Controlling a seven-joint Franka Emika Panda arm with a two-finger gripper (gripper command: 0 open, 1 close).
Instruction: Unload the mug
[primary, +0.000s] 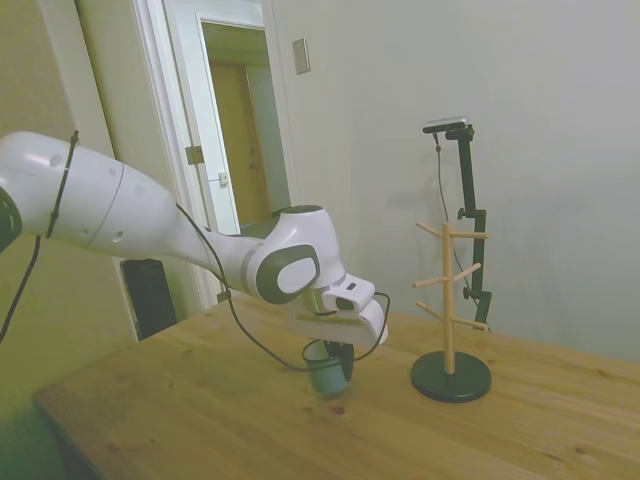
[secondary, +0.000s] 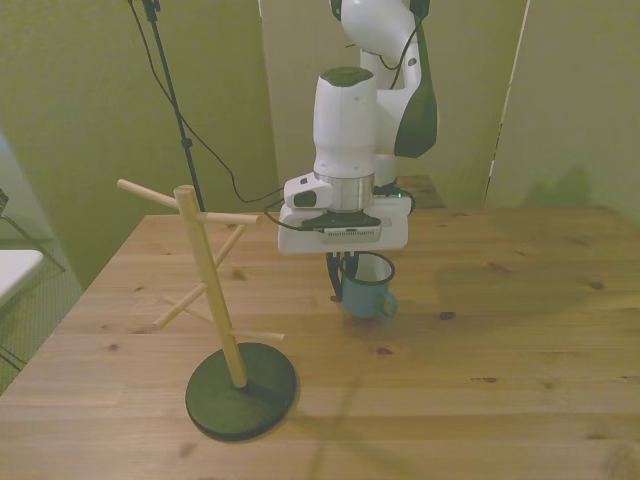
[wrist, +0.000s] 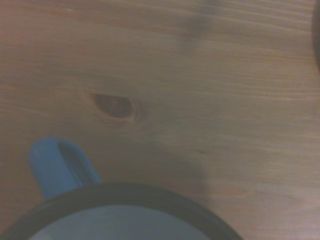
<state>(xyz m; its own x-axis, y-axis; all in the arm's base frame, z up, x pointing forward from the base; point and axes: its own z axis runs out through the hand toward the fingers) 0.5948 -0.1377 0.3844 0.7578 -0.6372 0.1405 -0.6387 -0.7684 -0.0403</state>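
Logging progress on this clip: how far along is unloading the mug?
Mostly done, it seems. The mug is off the wooden mug tree, held just above the table, and every peg is bare. In hand: the hand holds the mug by its rim. Left: setting it down, letting go and pulling clear.

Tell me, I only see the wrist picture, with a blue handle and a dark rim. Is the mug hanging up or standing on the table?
Observer: The mug looks to be held by the gripper just above the wooden table, not hanging.
Operator: Is there a rack near it?
Observer: Yes. A wooden mug tree on a dark round base stands to the front view's left of the mug, apart from it.
Operator: Is anything on its pegs?
Observer: No, every peg is bare.
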